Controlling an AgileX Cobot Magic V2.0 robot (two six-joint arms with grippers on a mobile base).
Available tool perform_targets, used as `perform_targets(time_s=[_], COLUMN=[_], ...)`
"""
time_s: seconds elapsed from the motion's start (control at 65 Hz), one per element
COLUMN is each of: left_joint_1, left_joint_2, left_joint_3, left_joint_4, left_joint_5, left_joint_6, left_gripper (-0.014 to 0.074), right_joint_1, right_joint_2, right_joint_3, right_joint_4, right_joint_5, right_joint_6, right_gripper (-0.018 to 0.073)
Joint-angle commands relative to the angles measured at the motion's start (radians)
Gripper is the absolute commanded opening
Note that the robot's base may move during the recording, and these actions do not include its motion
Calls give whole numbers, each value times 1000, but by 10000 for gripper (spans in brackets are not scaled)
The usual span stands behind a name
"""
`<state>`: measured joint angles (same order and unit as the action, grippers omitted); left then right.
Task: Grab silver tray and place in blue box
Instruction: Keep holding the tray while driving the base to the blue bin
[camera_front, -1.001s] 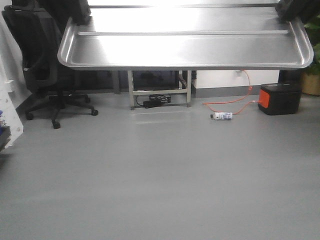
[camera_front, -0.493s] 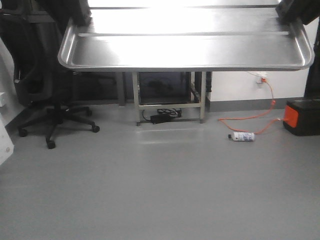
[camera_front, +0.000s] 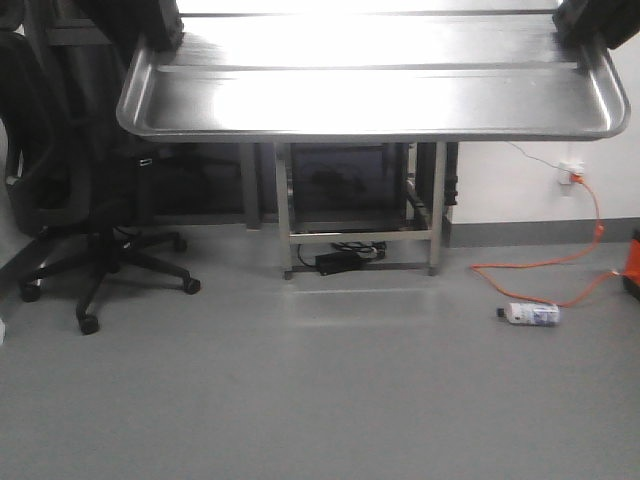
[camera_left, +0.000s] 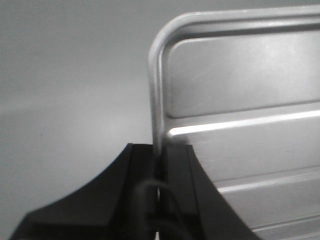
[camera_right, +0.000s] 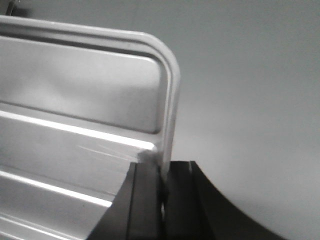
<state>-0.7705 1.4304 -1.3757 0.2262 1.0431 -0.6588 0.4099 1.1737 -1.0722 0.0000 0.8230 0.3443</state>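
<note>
The silver tray (camera_front: 370, 95) is held up in the air across the top of the front view, shiny, with long ridges along its floor. My left gripper (camera_front: 158, 35) is shut on the tray's left rim; in the left wrist view the rim (camera_left: 156, 100) runs down between the black fingers (camera_left: 177, 165). My right gripper (camera_front: 588, 25) is shut on the right rim, and the right wrist view shows the silver tray (camera_right: 85, 115) with its edge pinched between the fingers (camera_right: 147, 185). The blue box is out of view.
Grey floor lies below. A black office chair (camera_front: 70, 230) stands at the left. A metal-legged table (camera_front: 360, 220) with a black power brick under it is at the back. An orange cable (camera_front: 560, 275) and a bottle (camera_front: 530, 314) lie at the right.
The background has slid rightward and nearer: the chair, table legs, cable and bottle all shifted, and the black-orange box has mostly left the view. The tray stays fixed in both grippers.
</note>
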Motion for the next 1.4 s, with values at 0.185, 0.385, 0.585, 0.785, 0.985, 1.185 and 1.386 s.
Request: perform_targets(time_s=[0.185,0.385,0.585,0.785,0.985,1.185,1.386], left_joint_1=[-3,-3,-3,-3,-3,-3,-3], left_joint_2=[-36,-36,-36,-36,-36,-36,-36], left_joint_3=[-25,-25,-25,-25,-25,-25,-25], left_joint_4=[56,56,56,47,45,45,45], left_joint_5=[19,19,19,19,19,19,19], left_joint_6=[14,14,14,14,14,14,14], left_gripper=[-105,-105,-105,-105,-105,-105,-105], right_joint_1=[-8,-8,-8,-8,-8,-8,-8], right_joint_2=[-26,-26,-26,-26,-26,-26,-26], right_joint_3=[-33,-33,-33,-33,-33,-33,-33], right_joint_4=[-54,-54,-54,-54,-54,-54,-54], right_joint_5=[-53,-53,-53,-53,-53,-53,-53], right_joint_6=[-11,-11,-11,-11,-11,-11,-11], right_gripper=[58,58,58,58,58,58,58])
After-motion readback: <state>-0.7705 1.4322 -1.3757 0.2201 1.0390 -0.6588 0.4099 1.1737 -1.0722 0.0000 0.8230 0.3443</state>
